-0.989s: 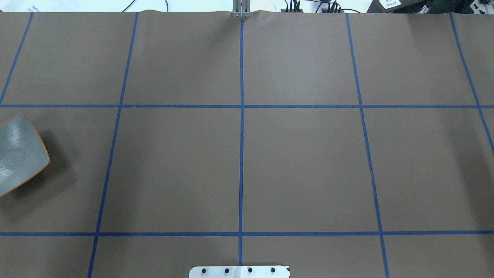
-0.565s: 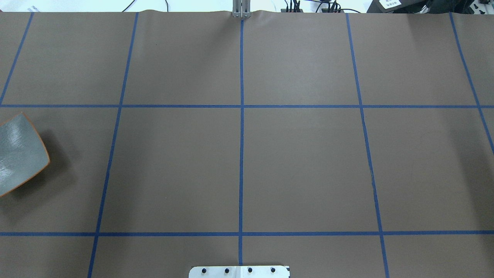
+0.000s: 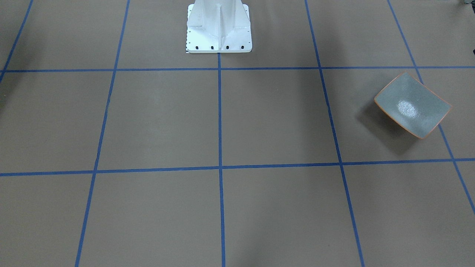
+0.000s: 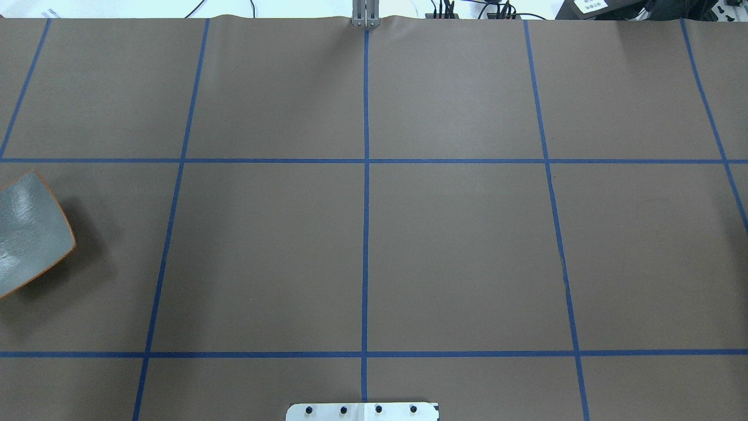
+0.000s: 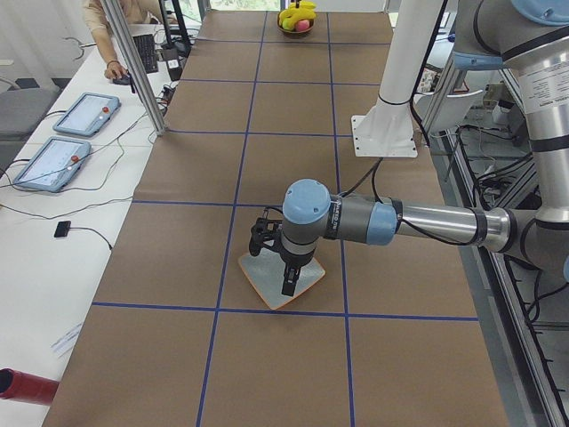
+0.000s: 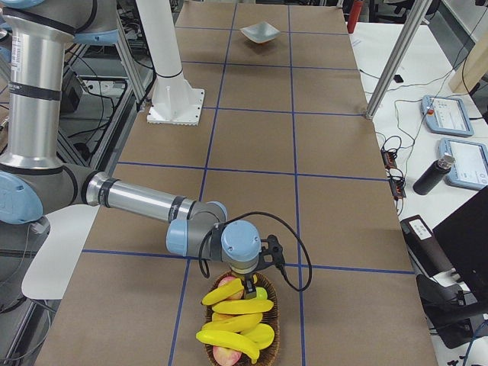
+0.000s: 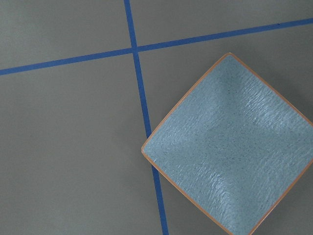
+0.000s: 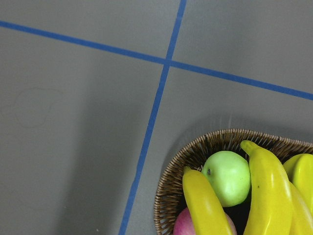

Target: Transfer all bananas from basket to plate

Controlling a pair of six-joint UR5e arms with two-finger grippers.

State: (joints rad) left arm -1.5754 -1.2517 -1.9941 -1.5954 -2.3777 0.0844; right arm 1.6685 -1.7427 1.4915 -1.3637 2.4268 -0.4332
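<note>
The grey plate (image 3: pixel 412 105) with its orange rim lies empty on the table's left side, at the left edge of the overhead view (image 4: pixel 26 234) and filling the lower right of the left wrist view (image 7: pixel 230 147). My left gripper (image 5: pixel 289 283) hangs just above the plate (image 5: pixel 265 274); I cannot tell whether it is open or shut. Several yellow bananas (image 6: pixel 232 320) lie in the wicker basket (image 6: pixel 275 324) at the table's right end. My right gripper (image 6: pixel 250 288) hovers over the basket's near rim; its state cannot be told. Three bananas (image 8: pixel 269 196) show in the right wrist view inside the basket (image 8: pixel 178 164).
A green apple (image 8: pixel 227 176) and a pink fruit (image 8: pixel 182 224) share the basket. The white robot base (image 3: pixel 219 29) stands at mid table. Tablets (image 5: pixel 84 111) and a person's arm (image 5: pixel 111 36) are on the side bench. A metal post (image 6: pixel 393 65) rises at the table's edge.
</note>
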